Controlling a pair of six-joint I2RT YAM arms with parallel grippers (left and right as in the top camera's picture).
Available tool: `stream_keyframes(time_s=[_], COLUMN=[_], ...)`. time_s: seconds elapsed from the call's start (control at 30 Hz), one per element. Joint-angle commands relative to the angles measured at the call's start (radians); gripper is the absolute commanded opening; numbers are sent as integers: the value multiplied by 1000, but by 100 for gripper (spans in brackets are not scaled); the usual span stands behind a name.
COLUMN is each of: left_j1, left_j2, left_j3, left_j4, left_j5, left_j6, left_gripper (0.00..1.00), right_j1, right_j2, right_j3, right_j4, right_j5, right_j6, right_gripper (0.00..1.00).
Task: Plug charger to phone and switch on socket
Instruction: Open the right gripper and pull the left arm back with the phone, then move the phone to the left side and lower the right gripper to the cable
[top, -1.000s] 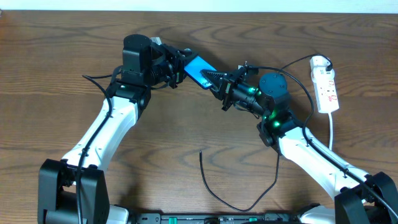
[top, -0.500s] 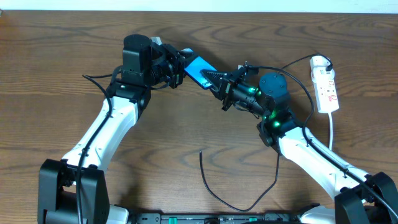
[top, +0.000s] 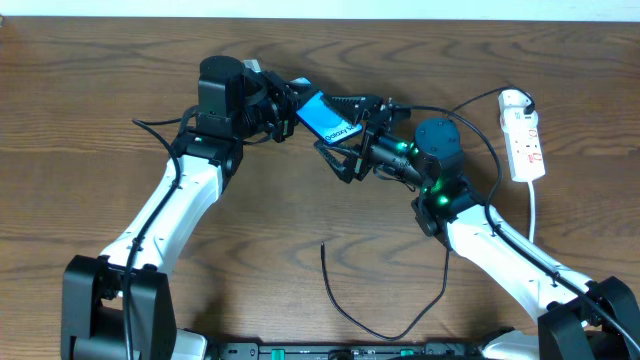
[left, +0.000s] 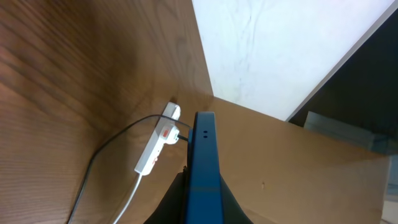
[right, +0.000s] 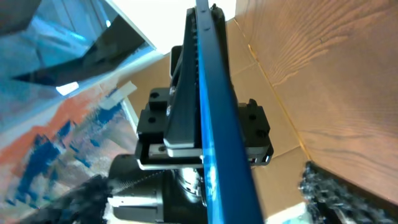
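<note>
The phone (top: 328, 118), blue screen up, hangs tilted above the table's back middle, my left gripper (top: 300, 112) shut on its left end. From the left wrist view the phone (left: 204, 162) is edge-on between the jaws. My right gripper (top: 338, 135) stands open, one finger on each side of the phone's right end, and nothing is held. The right wrist view has the phone (right: 211, 106) edge-on, close up. The white socket (top: 524, 135) lies at the far right, also visible in the left wrist view (left: 155, 146). The charger (top: 400, 325) loops over the front table, its loose end (top: 322, 244) on the wood.
A white cord (top: 533, 215) runs from the socket toward the front right. A thin black cable (top: 150, 125) lies beside the left arm. The table's back edge meets a white wall (top: 320, 8).
My right gripper has opened; it was shut at the phone's right end before. More of the phone's screen now shows. The left gripper and the phone have stayed put.
</note>
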Motion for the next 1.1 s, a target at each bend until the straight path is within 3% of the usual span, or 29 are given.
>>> stream_keyframes(time_s=[0.0, 0.37, 0.8, 1.07], left_j1=[1, 95, 332, 413], left_j2=[-24, -24, -24, -24], left_j3=[8, 8, 8, 8], left_j4=[9, 6, 6, 6], left_j5=[-10, 25, 330, 519], left_j6=[22, 40, 91, 397], left_gripper=[7, 8, 8, 8], right_j1=[7, -3, -23, -22], right_j2=[-4, -4, -4, -4], right_j3=[18, 18, 18, 18], right_j4=[2, 2, 2, 2], right_j5=[-8, -8, -8, -9], right_j6=[-15, -113, -256, -557], right_gripper=[99, 99, 99, 99])
